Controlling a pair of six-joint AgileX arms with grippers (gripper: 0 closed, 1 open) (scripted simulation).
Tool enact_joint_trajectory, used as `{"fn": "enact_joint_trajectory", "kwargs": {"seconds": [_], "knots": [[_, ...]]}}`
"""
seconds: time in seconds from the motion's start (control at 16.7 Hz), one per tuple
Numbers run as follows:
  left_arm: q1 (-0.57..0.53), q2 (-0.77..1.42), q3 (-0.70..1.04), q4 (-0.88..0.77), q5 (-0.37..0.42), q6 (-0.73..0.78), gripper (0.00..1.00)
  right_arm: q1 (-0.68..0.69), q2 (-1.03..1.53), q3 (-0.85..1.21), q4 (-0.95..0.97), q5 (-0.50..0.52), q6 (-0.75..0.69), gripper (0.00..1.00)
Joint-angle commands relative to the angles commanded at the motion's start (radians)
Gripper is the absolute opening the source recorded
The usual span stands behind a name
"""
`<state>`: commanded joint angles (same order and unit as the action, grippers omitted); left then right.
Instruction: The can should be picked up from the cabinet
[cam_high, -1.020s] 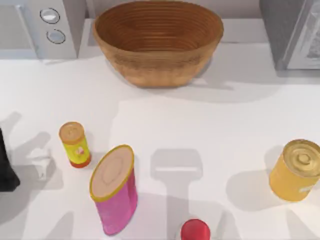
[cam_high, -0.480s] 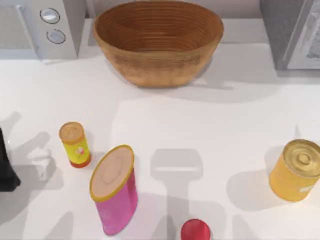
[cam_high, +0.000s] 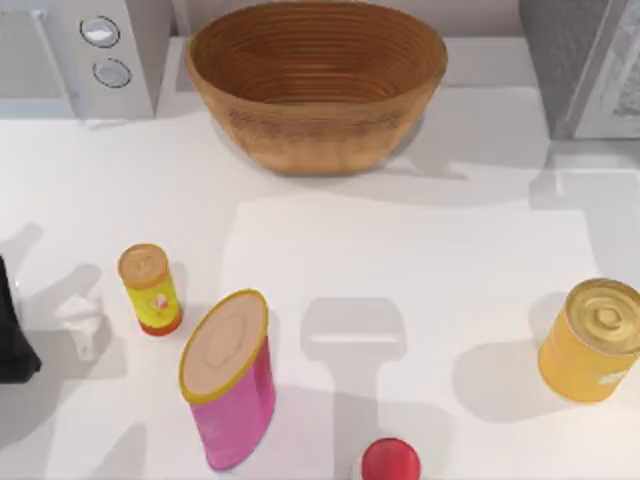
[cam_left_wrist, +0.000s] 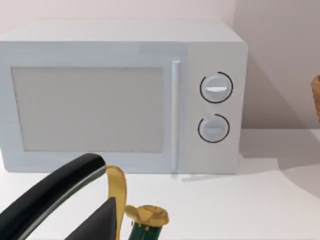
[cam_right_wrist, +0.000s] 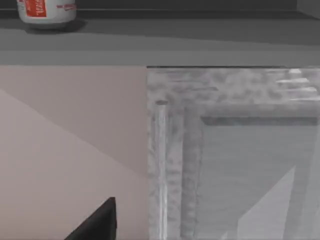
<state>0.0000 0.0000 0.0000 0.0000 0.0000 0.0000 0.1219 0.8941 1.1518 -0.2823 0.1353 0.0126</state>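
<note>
Pointing right gripper (cam_right_wrist: 99, 221) at the cabinet (cam_right_wrist: 165, 47), beneath the shelved can (cam_right_wrist: 46, 10), likely for an upward reach; both grips untellable, left arm (cam_high: 10, 340) parked at top view's left edge.

The overhead camera looks down on the surface (cam_high: 420, 260) at a slant, sharing the microwave (cam_left_wrist: 125, 95) with the left wrist camera facing it squarely from nearby, while the right wrist camera faces the cabinet (cam_right_wrist: 230, 150) close up.
</note>
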Motion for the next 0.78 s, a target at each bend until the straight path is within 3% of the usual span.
{"fn": "enact_joint_trajectory", "kwargs": {"seconds": [0.42, 0.78], "knots": [[0.0, 0.0, 0.0, 0.0, 0.0, 0.0, 1.0, 0.053, 0.372, 0.509, -0.117, 0.053, 0.003, 1.0], [0.0, 0.0, 0.0, 0.0, 0.0, 0.0, 1.0, 0.063, 0.433, 0.59, -0.135, 0.061, 0.003, 1.0]]}}
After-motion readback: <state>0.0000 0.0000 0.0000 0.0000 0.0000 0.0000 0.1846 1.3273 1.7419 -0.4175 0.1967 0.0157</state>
